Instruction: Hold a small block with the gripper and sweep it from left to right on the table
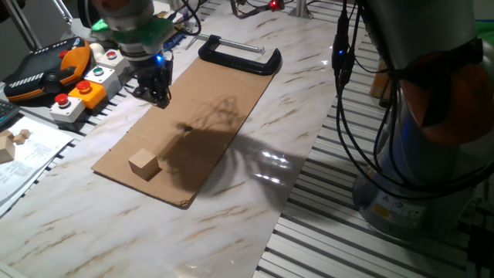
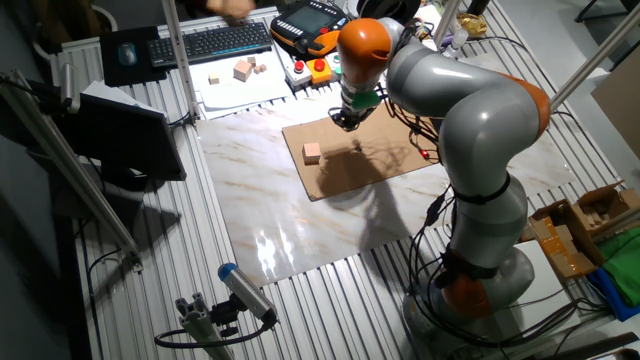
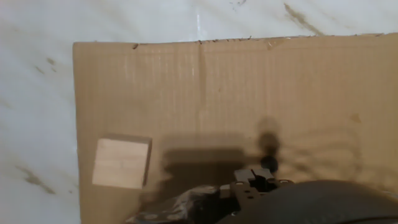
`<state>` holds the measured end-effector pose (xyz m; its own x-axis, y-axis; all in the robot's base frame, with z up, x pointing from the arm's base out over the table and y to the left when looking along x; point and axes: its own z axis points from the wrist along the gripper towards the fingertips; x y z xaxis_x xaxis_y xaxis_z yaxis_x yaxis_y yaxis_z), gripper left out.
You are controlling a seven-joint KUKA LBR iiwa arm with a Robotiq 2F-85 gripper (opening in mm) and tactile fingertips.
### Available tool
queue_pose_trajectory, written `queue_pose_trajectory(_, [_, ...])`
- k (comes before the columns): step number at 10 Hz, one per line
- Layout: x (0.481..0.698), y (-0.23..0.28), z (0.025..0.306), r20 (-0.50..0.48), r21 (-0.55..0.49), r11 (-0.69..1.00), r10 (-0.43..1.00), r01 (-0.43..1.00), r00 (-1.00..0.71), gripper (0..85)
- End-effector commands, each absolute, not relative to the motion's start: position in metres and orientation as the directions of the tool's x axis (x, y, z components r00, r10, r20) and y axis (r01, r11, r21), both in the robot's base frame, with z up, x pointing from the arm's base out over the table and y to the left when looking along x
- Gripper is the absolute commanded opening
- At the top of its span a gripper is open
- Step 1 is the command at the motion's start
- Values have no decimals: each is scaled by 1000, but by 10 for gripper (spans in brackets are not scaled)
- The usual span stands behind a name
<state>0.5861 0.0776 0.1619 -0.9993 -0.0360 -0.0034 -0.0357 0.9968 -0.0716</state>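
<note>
Near edge of the marble table [image 1: 154, 232]: bare, glossy, brown veins. Just beyond it lies the flat cardboard sheet [image 1: 208, 100], and the small block [image 1: 143, 164] sits on the near corner of that sheet, flat on one face, close to the sheet's edges.

Farther along the same sheet, the gripper [image 1: 158, 94] hangs above the cardboard, well apart from the block and holding nothing. Whether its fingers stand apart or together I cannot tell; they read as one dark mass in the fixed views, and the hand view catches only their base. A black C-clamp [image 1: 239, 55] lies past the sheet's far end, with the button box [image 1: 81, 93] beside the table.

Risks, as I judge them: the block rests near the cardboard edge, so a slightly off descent could nudge it over the lip onto the marble and tilt it. During the sweep, the sheet itself may drag along or snag.

Orientation: it's a cube, no long axis. In the hand view its faces [image 3: 122, 162] run roughly parallel to the cardboard edges, turned only slightly.
</note>
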Motion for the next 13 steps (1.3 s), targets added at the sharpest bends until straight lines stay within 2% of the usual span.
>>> queue_pose_trajectory(1, [584,75,162,4,-66,997,-49,-50,-999,7])
queue_pose_trajectory(13, [582,76,163,13,-65,994,-87,-88,-996,7])
